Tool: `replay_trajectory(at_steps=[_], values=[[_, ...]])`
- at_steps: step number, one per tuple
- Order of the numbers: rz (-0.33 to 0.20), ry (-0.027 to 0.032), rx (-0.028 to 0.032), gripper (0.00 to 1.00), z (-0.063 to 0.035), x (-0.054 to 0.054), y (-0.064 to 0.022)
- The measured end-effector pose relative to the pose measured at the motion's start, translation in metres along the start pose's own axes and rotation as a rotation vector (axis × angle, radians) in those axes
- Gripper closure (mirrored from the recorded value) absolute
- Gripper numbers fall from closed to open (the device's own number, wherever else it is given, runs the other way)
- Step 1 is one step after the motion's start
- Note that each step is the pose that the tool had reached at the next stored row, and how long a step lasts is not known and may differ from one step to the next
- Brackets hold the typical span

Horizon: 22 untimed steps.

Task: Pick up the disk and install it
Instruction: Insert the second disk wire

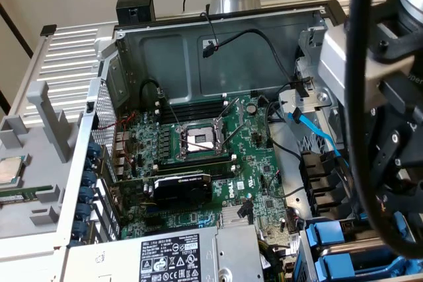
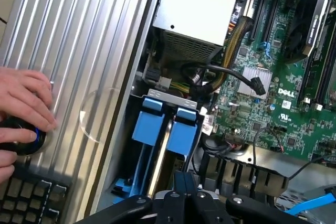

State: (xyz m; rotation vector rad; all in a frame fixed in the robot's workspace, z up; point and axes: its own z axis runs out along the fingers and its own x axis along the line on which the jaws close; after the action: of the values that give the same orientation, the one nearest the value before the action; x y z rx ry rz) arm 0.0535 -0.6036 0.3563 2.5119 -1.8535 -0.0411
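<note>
Disk metal is hidden, so I cannot tell which slot holds it. Two blue carriers [image 2: 149,125] [image 2: 184,131] stand side by side in the drive bay at a corner of the open case [image 1: 198,51], just beside the ribbed metal tabletop [image 2: 89,51]. In the exterior view the same two carriers [image 1: 328,239] sit at the case's near corner on that view's right.

One gripper [image 2: 184,181] hangs just above the pair, its jaws closed on each other with nothing between them, apart from both carriers.

Next to the bay along the same edge lies one grey power-supply box [image 2: 199,9]. Beyond it one green motherboard [image 1: 258,183] fills the case floor, carrying one processor socket [image 1: 198,138], one black graphics card [image 1: 182,186] and one finned heatsink [image 2: 257,80]. One light-blue cable [image 1: 317,133] runs down the bay side.

Outside the case, one loose chip [image 1: 10,168] rests on a grey tray. One hand [image 2: 23,108] lies on a black knob [image 2: 21,137] on the tabletop, beside one keyboard [image 2: 31,195].
</note>
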Motion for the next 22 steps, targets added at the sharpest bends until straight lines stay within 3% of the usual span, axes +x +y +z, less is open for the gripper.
replay_trajectory(at_steps=[22], values=[[-0.377,-0.0001,0.0013,0.89,-0.0005,0.0000,0.0000]])
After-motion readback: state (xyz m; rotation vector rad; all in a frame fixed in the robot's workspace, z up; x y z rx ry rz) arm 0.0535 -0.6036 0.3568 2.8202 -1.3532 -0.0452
